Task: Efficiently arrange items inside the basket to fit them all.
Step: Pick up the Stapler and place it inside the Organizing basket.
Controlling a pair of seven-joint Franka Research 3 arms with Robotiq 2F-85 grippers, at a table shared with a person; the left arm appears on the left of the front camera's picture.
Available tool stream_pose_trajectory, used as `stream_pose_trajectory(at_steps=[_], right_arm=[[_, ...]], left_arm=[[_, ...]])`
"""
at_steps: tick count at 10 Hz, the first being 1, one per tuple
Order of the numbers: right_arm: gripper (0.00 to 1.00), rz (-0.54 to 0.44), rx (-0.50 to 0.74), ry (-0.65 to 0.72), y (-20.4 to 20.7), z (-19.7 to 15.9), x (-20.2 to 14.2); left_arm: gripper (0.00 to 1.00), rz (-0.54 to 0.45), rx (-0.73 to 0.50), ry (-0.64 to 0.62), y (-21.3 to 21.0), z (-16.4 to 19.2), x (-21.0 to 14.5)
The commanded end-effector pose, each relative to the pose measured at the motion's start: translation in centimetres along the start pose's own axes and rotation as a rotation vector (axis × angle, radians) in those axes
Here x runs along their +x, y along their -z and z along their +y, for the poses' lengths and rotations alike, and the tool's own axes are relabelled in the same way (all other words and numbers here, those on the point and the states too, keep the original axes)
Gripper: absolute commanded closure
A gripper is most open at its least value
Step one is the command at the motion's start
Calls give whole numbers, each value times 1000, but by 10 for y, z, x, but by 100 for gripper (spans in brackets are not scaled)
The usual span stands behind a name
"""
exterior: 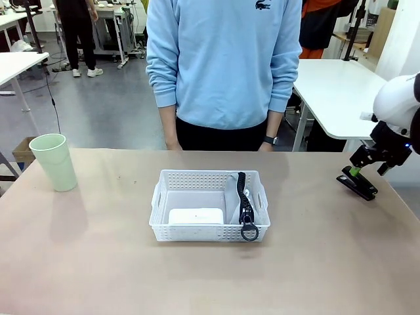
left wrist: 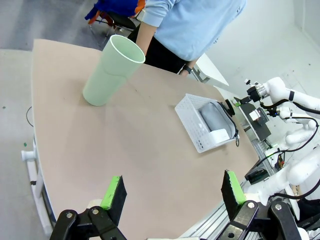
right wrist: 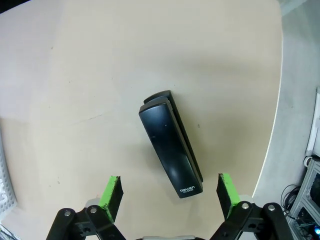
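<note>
Right gripper (right wrist: 169,181) spread over black stapler (right wrist: 170,145) near table edge (right wrist: 267,150) (bare around), left gripper (left wrist: 173,180) apart.

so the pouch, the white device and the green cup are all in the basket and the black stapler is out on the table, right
Not quite: the green cup is not in the basket. It stands on the table, off to the robot's left, as the front view shows. The pouch and the white device are in the basket, and the black stapler lies out on the table.
</note>
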State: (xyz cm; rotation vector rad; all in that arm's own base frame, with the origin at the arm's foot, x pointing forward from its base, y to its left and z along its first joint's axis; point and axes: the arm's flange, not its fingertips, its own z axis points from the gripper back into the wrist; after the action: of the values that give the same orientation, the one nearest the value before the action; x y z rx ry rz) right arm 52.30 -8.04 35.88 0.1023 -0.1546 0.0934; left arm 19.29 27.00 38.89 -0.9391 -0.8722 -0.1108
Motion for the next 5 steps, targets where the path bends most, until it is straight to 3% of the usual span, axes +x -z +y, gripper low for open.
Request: stream_pose_trajectory(at_steps=[1, 3, 5], right_arm=[[0, -5, -21, -123, 8, -2, 6], [0, -27, -44, -248, 15, -1, 3], [0, -30, -46, -275, 20, -1, 2]], left_arm=[[0, -24, -12, 14, 2, -2, 0], [0, -24, -12, 14, 2, -2, 0], [0, -24, -12, 14, 2, -2, 0]])
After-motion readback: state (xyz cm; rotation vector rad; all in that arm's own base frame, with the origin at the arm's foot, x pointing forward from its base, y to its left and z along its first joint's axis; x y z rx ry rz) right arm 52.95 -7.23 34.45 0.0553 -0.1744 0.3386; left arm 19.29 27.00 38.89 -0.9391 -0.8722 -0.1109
